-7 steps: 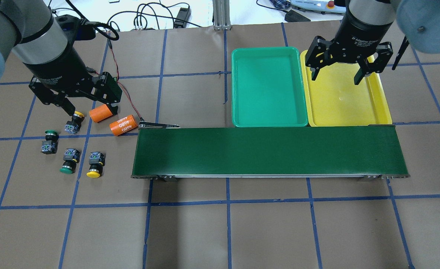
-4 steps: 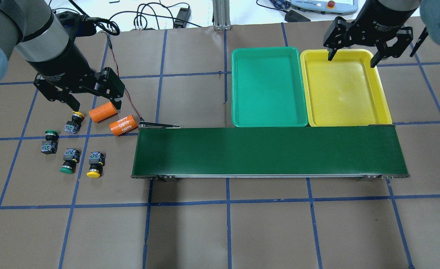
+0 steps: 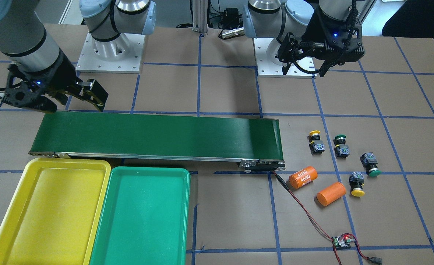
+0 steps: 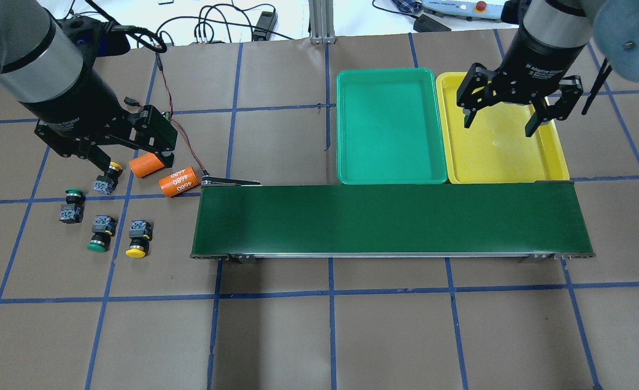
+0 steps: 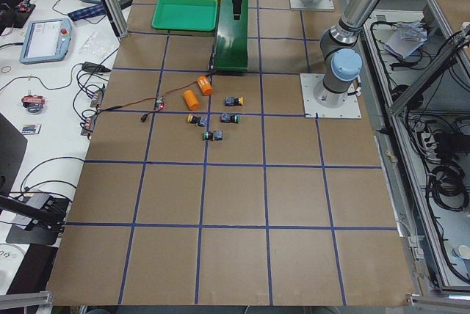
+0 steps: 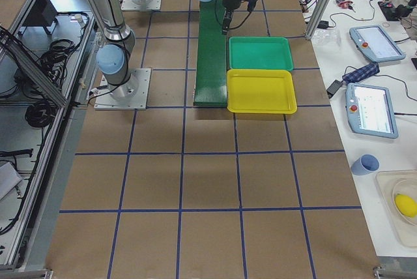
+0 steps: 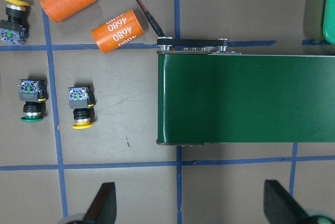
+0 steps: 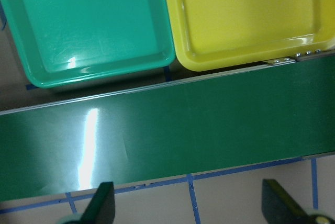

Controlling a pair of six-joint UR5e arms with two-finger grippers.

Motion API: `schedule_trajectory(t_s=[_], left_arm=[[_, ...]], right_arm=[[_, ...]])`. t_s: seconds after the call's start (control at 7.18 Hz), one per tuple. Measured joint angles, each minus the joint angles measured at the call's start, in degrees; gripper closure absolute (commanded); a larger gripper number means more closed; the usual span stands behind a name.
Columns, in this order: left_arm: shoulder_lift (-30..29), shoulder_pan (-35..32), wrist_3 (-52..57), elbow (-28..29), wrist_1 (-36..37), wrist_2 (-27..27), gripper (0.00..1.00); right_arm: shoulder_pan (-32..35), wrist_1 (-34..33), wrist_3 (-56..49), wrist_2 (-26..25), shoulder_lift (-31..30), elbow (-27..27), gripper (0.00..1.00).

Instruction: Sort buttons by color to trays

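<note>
I see a bright yellow tray (image 4: 506, 160), a green tray (image 4: 389, 130) and a dark green conveyor belt (image 4: 392, 219). The buttons (image 4: 138, 238) are black, two capped yellow, two green; the cylinders (image 4: 179, 181) are orange, one lettered 4680 in white. Blue lines grid the brown table (image 4: 406, 336).

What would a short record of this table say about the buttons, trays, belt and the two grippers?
Yellow-capped black push-buttons: two, lying on the table
Green-capped black push-buttons: two, lying on the table
Bright yellow shallow plastic tray: empty
Green shallow plastic tray: empty, beside the yellow one
Long dark green conveyor belt: nothing on it
Left gripper: open, holding nothing
Right gripper: open, holding nothing
</note>
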Motion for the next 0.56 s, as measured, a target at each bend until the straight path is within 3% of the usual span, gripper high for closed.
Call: schedule_trajectory(t_s=[0.56], left_arm=[[-1.9,0.2,0.0,-1.7,1.8,-0.1,0.0]], right_arm=[[2.9,-2.6,-4.5,0.6,-0.6,-0.4,0.0]])
